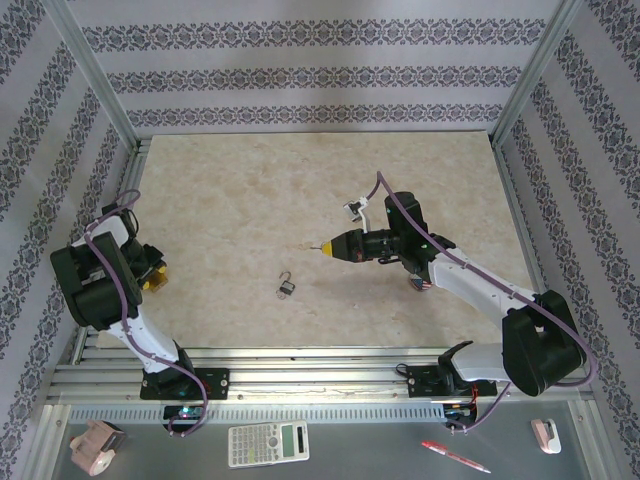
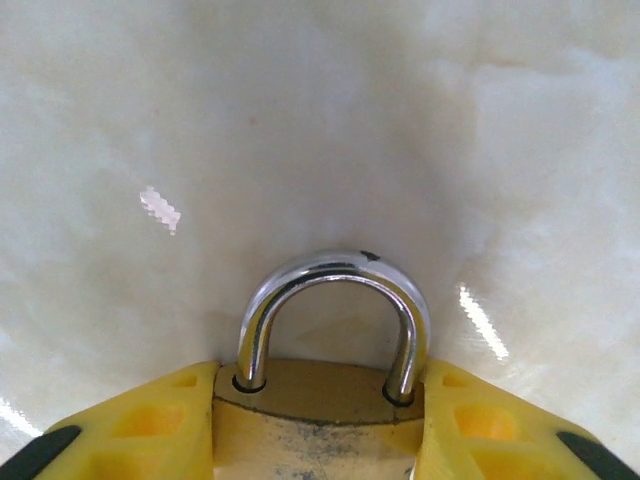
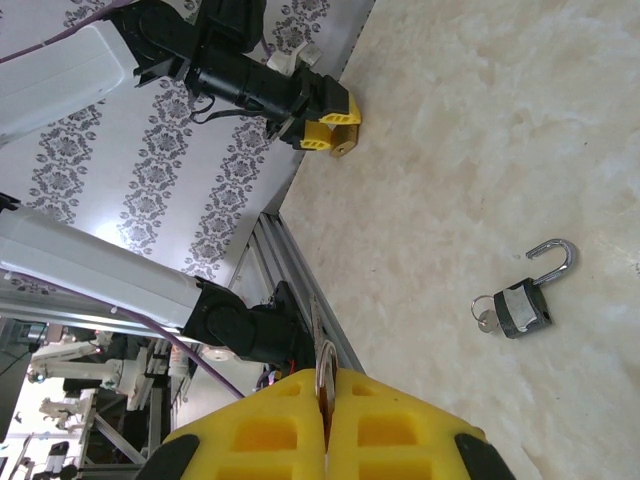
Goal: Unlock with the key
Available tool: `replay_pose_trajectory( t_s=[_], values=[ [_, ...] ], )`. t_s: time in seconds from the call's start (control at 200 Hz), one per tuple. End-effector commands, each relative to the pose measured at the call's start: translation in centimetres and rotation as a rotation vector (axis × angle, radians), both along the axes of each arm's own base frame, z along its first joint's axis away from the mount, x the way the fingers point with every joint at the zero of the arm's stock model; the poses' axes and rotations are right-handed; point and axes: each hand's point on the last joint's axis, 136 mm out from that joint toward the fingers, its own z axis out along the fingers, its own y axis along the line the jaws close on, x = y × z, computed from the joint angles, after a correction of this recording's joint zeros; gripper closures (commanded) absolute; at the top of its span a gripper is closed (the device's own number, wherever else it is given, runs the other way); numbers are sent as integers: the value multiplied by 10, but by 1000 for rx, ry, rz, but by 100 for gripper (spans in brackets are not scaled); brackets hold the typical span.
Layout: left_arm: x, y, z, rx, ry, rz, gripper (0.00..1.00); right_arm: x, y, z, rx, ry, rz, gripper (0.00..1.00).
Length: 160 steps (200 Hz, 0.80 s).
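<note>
two padlocks are in play. from the top camera, the left gripper (image 1: 155,275) sits low over the table (image 1: 250,190) near its left edge. the right gripper (image 1: 327,246) lies level near the middle of the table, pointing left, jaws together, with a small brass tip, probably the key (image 1: 316,245), poking out of the front. just below and left of that tip, an open padlock (image 1: 287,289) lies on the table, apart from both grippers.

from the left wrist camera, the yellow fingers (image 2: 150,425) press against either side of a brass padlock (image 2: 315,415), so this gripper is clamped on its body. its steel shackle (image 2: 335,275) arches forward, both legs seated in the body, over the pale table surface.

from the right wrist camera, the yellow pads (image 3: 390,425) are pressed together on a thin metal piece seen edge-on, the key (image 3: 325,370) as far as i can tell. the open padlock (image 3: 527,300) lies on the table to the right, shackle swung up, with a small key ring (image 3: 485,318) at its base. farther off, the left gripper (image 3: 330,125) holds the brass padlock (image 3: 343,149) near the table's edge.
</note>
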Motion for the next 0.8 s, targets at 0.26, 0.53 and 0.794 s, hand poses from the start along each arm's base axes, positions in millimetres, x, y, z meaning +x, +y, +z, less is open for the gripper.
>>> replay_pose_trajectory(
  t_s=[0.26,0.53,0.794],
  values=[
    [28,-48,28,-234,-295,113,86,7,7,19,14,-58,-11,96],
    [76,-84,110,-484,-708,297,93,18,31,21,-39,-114,-54,100],
    [99,-129,177,-673,-935,379,95,22,73,37,-52,-228,-55,100]
  ],
)
